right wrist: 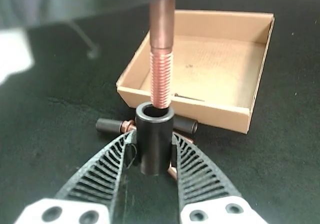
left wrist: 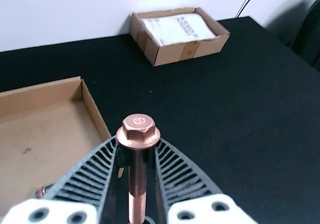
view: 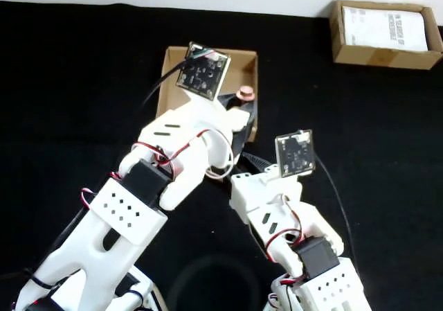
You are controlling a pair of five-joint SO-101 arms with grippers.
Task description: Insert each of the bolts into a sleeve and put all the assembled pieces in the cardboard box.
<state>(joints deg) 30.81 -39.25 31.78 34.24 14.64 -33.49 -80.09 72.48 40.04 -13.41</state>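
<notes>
My left gripper is shut on a copper bolt, held upright with its hex head on top. The bolt's threaded end hangs straight down, its tip just inside the mouth of a black sleeve. My right gripper is shut on that sleeve and holds it upright well above the table. The open cardboard box lies right behind them. In the high view the bolt head shows over the box's right side, above the two arms.
More black sleeves with copper bolts lie on the black table between my right gripper and the box. A thin small item lies inside the box. A second cardboard box holding white papers stands at the far right.
</notes>
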